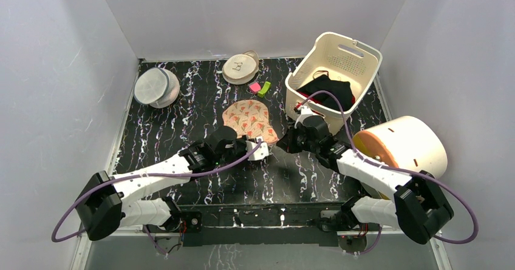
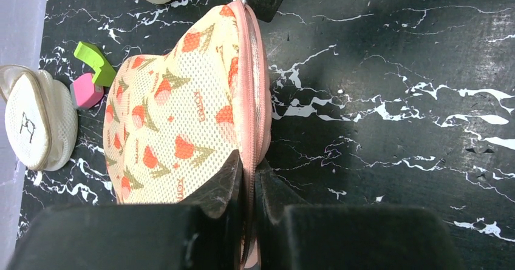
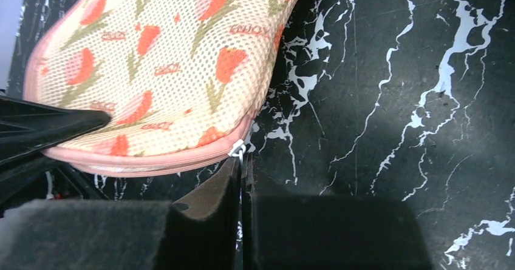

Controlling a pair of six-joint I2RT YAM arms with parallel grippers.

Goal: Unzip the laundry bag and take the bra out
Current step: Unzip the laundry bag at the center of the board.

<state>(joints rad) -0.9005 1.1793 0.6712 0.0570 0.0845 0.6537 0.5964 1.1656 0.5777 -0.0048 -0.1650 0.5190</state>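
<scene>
Three pale grey walls (image 1: 61,70) box us in. Table (image 1: 182,115) is black marble-look with white veining, and we see soft shadows under both arms.

Back right corner: cream slotted basket (image 1: 364,70) with black clothes (image 1: 328,91) inside. Just right of it, a cream drum (image 1: 413,142) lies on its side.

Mid-table: laundry bag (image 1: 249,118) has its near edge held up off the table, tulip print up, pink zip edge towards the arms, zip looks closed along the stretch we can see.

Back left: grey-white domed pouch (image 1: 155,87). Back centre: round beige disc pouch (image 1: 240,68). Near that one, a green piece (image 1: 264,88) touches a pink block (image 1: 254,87).

Left gripper (image 2: 249,167) is at the bag's near edge, fingers pressed together on the pink zip trim. Right gripper (image 3: 242,161) is at the bag's right-hand end, fingers nearly closed, pinching the silver zip pull (image 3: 237,148).
</scene>
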